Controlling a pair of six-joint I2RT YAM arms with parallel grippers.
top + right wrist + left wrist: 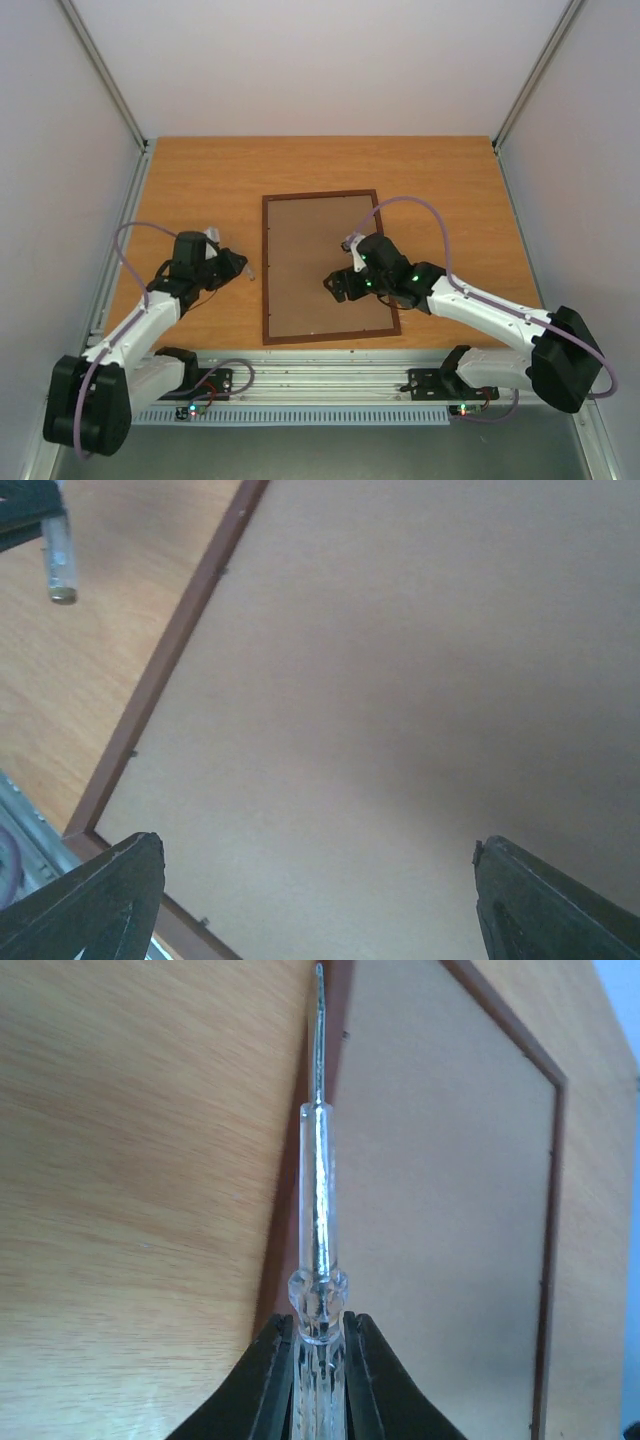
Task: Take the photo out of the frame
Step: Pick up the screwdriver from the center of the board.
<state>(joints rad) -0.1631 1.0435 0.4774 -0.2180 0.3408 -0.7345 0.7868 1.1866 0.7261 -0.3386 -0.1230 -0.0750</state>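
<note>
Your frame (266, 270) lies face down in the middle of the table (200, 190), its brown hardboard back (400, 680) uppermost. The photo is not visible in any view. Judged from the frame's position, it sits under that back, inside the frame. Lying this way, the frame presents the fastened side to you, which is the side that must be opened first.

Left tool (240, 268): clenched on the clear handle of a screwdriver (318, 1210). It stands just left of the frame's left rail, over bare table. The metal shaft points towards that rail, low to the surface. The left wrist view shows the tip, but you cannot tell whether it touches the rail. The grip is centred and the shaft runs straight out between the fingers, which would suit prying or turning at the edge.

Right tool (320, 900): released, jaws spread wide, holding nothing. It hovers over the near part of the back, right of centre, fingers pointing down. It does not rest on the board. From that position it could press the frame flat while the screwdriver works.

Small dark tabs (130, 752) show along the inner edge of the left rail. They are too small to identify, but are probably the fasteners holding the back. None looks disturbed, and the back sits flush.
</note>
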